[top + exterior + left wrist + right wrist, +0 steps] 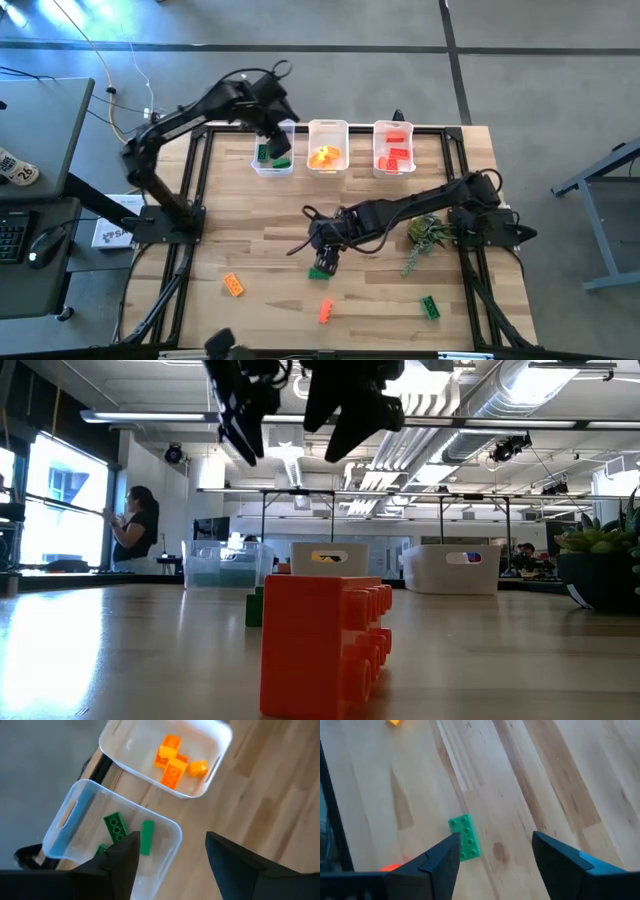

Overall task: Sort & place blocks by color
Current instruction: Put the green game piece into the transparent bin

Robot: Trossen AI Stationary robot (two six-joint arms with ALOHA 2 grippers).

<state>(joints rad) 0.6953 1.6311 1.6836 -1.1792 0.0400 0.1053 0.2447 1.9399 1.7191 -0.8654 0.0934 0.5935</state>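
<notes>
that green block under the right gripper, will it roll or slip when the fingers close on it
The green block lies flat, studs up, on the wooden table, so it probably won't roll. It looks like hard, smooth plastic: likely stiff and light, but it might skid or twist if the open right gripper closes off-centre.

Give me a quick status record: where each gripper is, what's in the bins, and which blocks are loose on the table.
left gripper: open, empty, over the left bin
right gripper: open, empty, above a green block mid-table
left bin: green blocks
middle bin: orange-yellow blocks
right bin: red blocks
loose on table: orange block, red-orange block, second green block, plus the green one under the right gripper
other: plant beside the right arm
</notes>
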